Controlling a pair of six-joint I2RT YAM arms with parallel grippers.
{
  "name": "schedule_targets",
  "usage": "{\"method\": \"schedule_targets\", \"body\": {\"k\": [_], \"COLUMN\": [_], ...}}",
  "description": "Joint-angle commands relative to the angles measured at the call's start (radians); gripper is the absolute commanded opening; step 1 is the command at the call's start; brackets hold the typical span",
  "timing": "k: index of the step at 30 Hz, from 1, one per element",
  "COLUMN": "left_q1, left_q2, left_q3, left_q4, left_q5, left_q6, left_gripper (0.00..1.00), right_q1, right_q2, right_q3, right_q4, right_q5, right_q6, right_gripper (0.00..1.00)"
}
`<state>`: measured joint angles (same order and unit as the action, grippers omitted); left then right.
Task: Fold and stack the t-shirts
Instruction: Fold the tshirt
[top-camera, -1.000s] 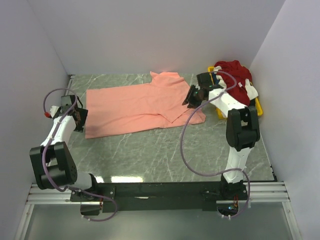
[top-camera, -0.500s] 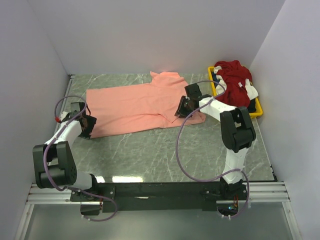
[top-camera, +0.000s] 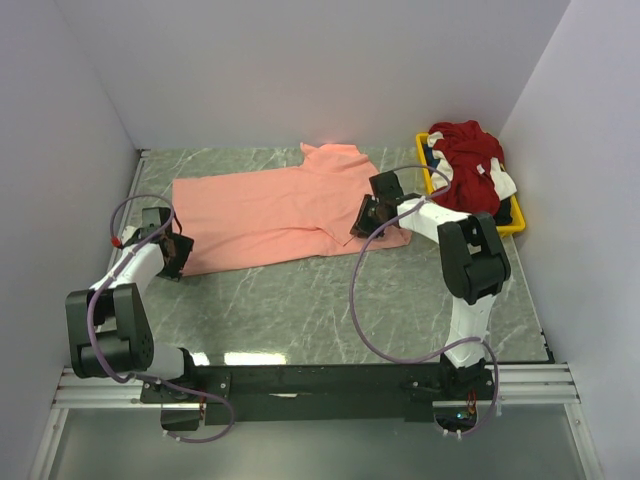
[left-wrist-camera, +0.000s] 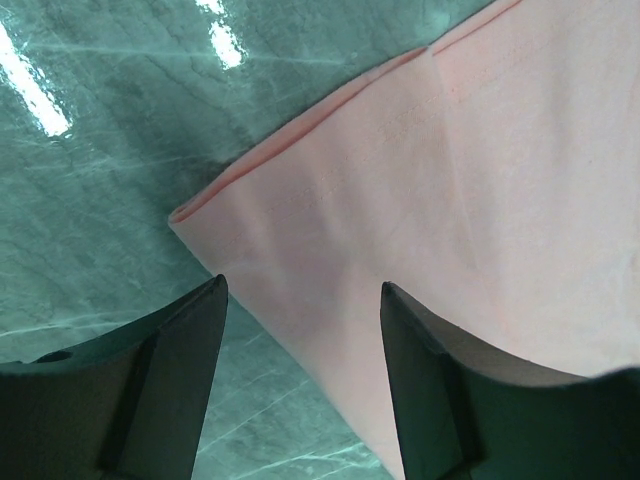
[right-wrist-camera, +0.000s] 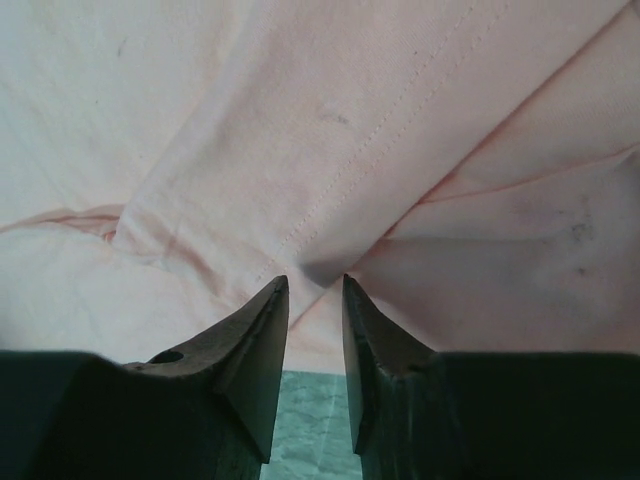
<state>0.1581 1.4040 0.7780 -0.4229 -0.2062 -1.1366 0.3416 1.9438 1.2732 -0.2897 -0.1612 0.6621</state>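
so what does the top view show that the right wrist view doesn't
Only top: the whole pink shirt spread flat, the left pincer at its near-left corner, the red shirt heaped in the tray. Only right wrist: seams and a raised fold at the tips of the right pincer, which stand close together; whether they pinch it is unclear. Both: pink shirt, right pincer, table.

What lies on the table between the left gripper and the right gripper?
The salmon-pink t-shirt, spread flat, fills the stretch from the left gripper to the right gripper; the top view shows this.
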Motion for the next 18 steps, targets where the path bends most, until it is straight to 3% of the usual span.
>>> {"method": "schedule_targets", "body": {"k": [1, 11, 15, 18], "left_q1": [0.000, 0.000, -0.002, 0.000], "left_q2": [-0.034, -0.053, -0.057, -0.063], "left_q3": [-0.002, 0.003, 0.007, 0.009], "left_q4": [0.016, 0.001, -0.004, -0.007], "left_q5": [0.004, -0.001, -0.002, -0.005], "left_q6": [0.026, 0.041, 0.044, 0.046], "left_gripper": [0.68, 0.68, 0.68, 0.68], "right_q1": [0.000, -0.001, 0.002, 0.000], "right_q2": [0.024, 0.037, 0.046, 0.053], "right_q3": [0.028, 0.037, 0.081, 0.121], "right_q4": [0.040, 0.041, 0.018, 0.001], "right_q5": [0.008, 0.012, 0.020, 0.022], "right_q6": [0.013, 0.013, 0.010, 0.005], "right_gripper": [0.33, 0.28, 0.12, 0.06]}}
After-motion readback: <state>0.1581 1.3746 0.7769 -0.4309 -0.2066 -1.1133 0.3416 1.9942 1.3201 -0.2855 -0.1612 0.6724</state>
